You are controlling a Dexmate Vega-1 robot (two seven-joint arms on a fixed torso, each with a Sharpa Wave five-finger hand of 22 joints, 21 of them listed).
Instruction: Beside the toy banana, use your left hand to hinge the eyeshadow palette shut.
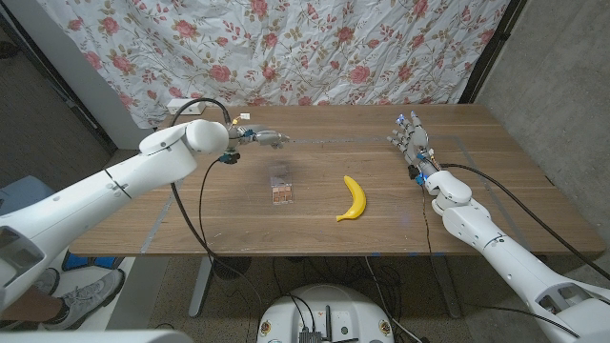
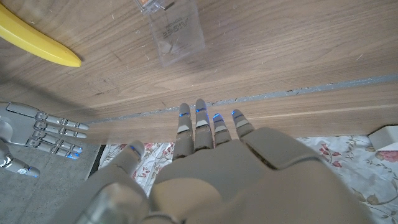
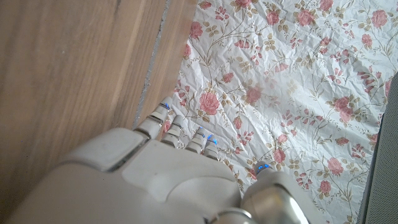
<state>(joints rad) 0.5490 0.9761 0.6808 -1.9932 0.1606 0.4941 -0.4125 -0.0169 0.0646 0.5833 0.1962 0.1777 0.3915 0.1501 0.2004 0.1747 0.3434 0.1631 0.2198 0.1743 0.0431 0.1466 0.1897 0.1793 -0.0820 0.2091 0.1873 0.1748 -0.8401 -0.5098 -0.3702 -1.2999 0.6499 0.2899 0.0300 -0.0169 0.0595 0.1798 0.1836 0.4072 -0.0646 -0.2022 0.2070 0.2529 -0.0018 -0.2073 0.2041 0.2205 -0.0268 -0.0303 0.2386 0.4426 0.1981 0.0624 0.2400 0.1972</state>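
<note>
A small eyeshadow palette sits mid-table, its clear lid lying open behind the base. The yellow toy banana lies just to its right. My left hand hovers over the far part of the table behind the palette, fingers stretched out and apart, holding nothing. In the left wrist view the left hand reaches toward the palette's clear lid, with a gap of bare wood between them, and the banana lies off to one side. My right hand stands at the right, fingers extended and empty.
A floral cloth hangs behind the wooden table. A white box sits at the back left edge. A thin tape line runs across the far part of the table. A person's shoe is on the floor at lower left.
</note>
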